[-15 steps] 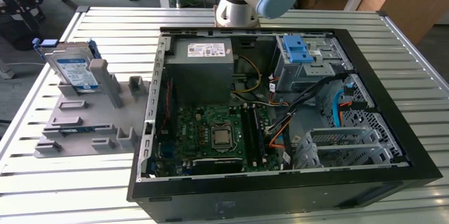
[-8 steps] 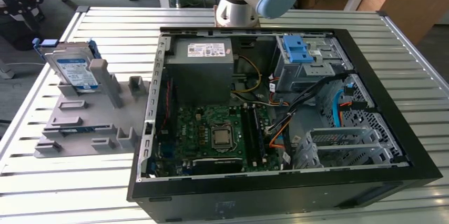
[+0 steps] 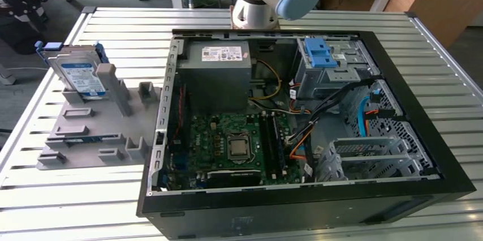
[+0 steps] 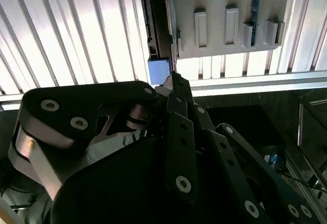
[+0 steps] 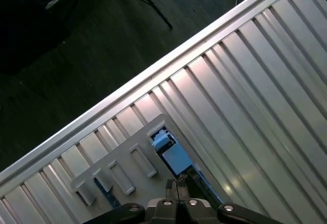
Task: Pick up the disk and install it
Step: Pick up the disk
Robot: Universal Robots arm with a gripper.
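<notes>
Step in hand, as I read it: approach for the pick, nothing grabbed yet. The disk [image 3: 80, 76] stands on edge in the grey holding fixture [image 3: 90, 133] on the slatted metal counter [image 3: 128, 31], at the exterior view's left, well apart from the open PC case [image 3: 302, 212]. In the first wrist view the gripper [image 5: 176, 187] sits over the fixture, with the disk's blue carrier [image 5: 173, 156] just beyond the tips and not touching. The second wrist view gives the same line-up: gripper [image 4: 173, 78] pointing at the carrier corner, disk seen edge-on. The gripper looks narrow, tips together and nothing held, though the linkage hides part of it, so I'm not fully sure. In my judgement a grasp calls for jaws opened past the disk's thickness, squared to its top edge, and a straight lift out of the slot so the carrier doesn't snag the fixture posts. Install side: the empty metal drive cage is in the case's near right corner. Loose cables [image 3: 332, 108] run beside the cage towards the motherboard [image 3: 226, 145], which looks like a snag risk. The arm base [image 3: 261, 0] stands behind the case.
</notes>
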